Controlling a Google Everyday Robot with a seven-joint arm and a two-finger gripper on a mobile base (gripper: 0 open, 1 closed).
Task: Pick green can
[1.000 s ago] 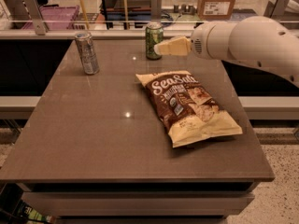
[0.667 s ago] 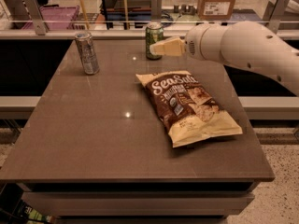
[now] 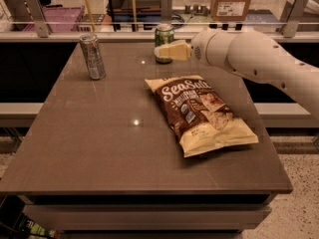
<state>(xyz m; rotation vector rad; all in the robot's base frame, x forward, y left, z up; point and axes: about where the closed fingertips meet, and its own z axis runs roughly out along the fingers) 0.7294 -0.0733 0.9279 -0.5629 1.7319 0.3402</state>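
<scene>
My end effector (image 3: 169,51) overlaps the green can (image 3: 164,33) near the bench's (image 3: 99,148) far edge. Whether it is spread, I cannot tell. Reaching step, I judge: next, get around the can, squeeze firmly, then lift.

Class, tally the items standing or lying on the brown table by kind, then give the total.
Cans: 2 (green can, silver-grey can)
Chip bags: 1 (chip bag)
Total: 3
The gripper is not counted; it is in front of the green can.
</scene>
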